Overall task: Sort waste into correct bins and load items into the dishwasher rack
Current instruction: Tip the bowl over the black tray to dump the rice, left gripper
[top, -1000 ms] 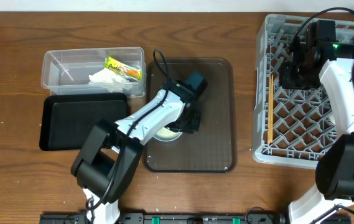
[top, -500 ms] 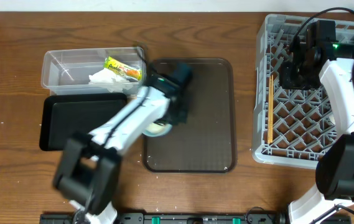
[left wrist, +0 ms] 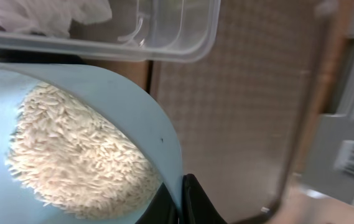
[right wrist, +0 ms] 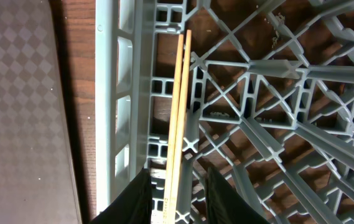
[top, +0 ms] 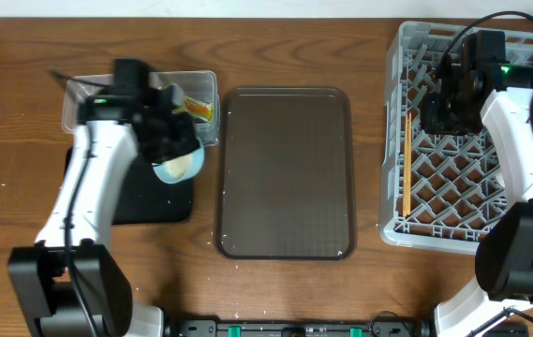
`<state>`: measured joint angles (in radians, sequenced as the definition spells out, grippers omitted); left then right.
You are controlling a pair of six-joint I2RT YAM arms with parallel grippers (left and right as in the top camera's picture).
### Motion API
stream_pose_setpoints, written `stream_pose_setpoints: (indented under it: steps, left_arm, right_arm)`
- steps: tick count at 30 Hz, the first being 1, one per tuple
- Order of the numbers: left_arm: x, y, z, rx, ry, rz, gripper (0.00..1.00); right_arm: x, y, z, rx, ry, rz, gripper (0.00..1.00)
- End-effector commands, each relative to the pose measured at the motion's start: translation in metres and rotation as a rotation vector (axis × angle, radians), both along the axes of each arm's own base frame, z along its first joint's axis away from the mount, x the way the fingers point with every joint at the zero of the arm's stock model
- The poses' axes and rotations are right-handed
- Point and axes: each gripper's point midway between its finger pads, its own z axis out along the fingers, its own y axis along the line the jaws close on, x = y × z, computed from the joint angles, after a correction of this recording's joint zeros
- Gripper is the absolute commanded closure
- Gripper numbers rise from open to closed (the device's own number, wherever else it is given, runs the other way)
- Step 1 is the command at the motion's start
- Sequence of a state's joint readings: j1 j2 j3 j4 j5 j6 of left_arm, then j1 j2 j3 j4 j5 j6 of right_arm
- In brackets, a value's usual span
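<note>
My left gripper [left wrist: 181,202] is shut on the rim of the round blue plate [left wrist: 136,118], which carries a heap of white rice grains [left wrist: 71,149]. In the overhead view the plate [top: 180,166] hangs over the right end of the black tray [top: 107,187], just below the clear tub [top: 107,105]. The tub holds the snack wrapper [top: 189,106] and crumpled tissue [left wrist: 46,15]. The chopsticks [right wrist: 178,106] lie along the left wall of the grey dishwasher rack [right wrist: 111,93]. My right gripper [right wrist: 177,205] is open, one finger on each side of them.
The brown serving tray [top: 285,173] lies in the middle of the table between the bins and the rack [top: 528,56]. The right arm's body leans over the rack's right half.
My left arm has swung left from the brown serving tray, carrying the plate of rice to the black tray beside the clear tub. The right arm has not moved.
</note>
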<state>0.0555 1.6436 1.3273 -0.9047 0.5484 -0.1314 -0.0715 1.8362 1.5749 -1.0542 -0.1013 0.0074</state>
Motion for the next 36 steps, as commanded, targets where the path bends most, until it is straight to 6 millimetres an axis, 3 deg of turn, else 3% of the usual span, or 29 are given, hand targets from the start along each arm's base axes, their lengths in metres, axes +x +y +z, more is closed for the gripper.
stream_pose_setpoints:
  steps: [1, 11, 18, 22, 36]
  left_arm:
    - [-0.006, -0.005, 0.016, -0.259, -0.074, -0.087, 0.94]
    - [-0.027, 0.045, 0.018, -0.582, -0.231, 0.020, 0.94]
    - [-0.035, 0.086, 0.047, -0.866, -0.410, 0.197, 0.94]
    - [-0.038, 0.108, 0.047, -0.907, -0.382, 0.308, 0.94]
    - [-0.037, 0.118, 0.047, -0.882, -0.418, 0.315, 0.94]
  right_arm:
    - [0.003, 0.001, 0.015, 0.003, -0.041, -0.002, 0.73]
    - [0.003, 0.002, 0.015, 0.003, -0.040, -0.002, 0.73]
    - [0.003, 0.002, 0.015, 0.003, -0.040, -0.002, 0.73]
    - [0.003, 0.002, 0.015, 0.003, -0.041, -0.002, 0.74]
    - [0.003, 0.001, 0.015, 0.003, -0.040, -0.002, 0.74]
